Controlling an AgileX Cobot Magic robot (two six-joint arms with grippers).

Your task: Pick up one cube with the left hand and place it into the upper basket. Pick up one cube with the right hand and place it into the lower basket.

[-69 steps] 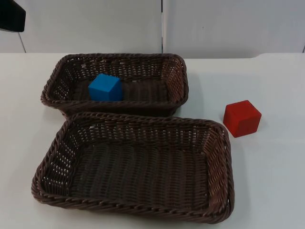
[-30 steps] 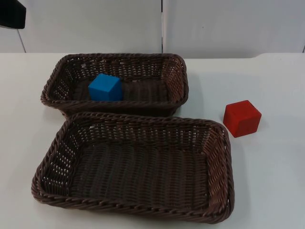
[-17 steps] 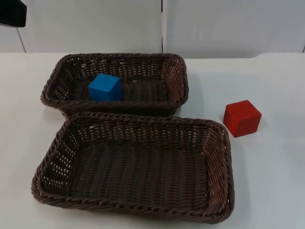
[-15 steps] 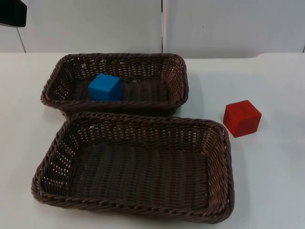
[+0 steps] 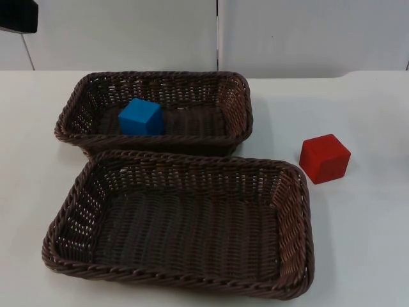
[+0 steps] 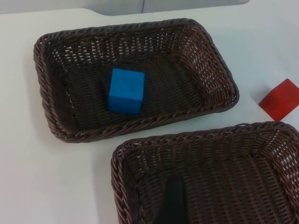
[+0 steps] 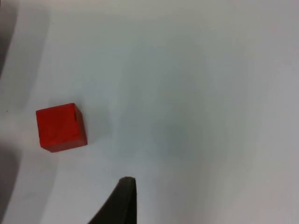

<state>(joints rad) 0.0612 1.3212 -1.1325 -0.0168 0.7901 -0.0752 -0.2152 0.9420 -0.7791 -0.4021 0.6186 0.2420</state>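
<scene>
A blue cube point(image 5: 140, 117) lies inside the upper brown wicker basket point(image 5: 160, 75), towards its left end. The lower, larger wicker basket point(image 5: 192, 160) holds nothing. A red cube point(image 5: 324, 158) stands on the white table to the right of both baskets. My left gripper point(image 6: 174, 205) hangs high above the lower basket point(image 6: 196, 137), looking onto the blue cube point(image 6: 126, 90) in the upper basket point(image 6: 140, 123). My right gripper point(image 7: 122, 200) hovers well above the bare table, with the red cube point(image 7: 61, 127) off to one side of it.
The two baskets sit close together, the upper one's front wall against the lower one's back rim. A grey partition wall point(image 5: 217, 35) closes the table at the back. A black part of the left arm point(image 5: 18, 16) shows at the upper left corner.
The black part of the left arm at the upper left corner has shifted slightly. Both cubes and both baskets have stayed where they were.
</scene>
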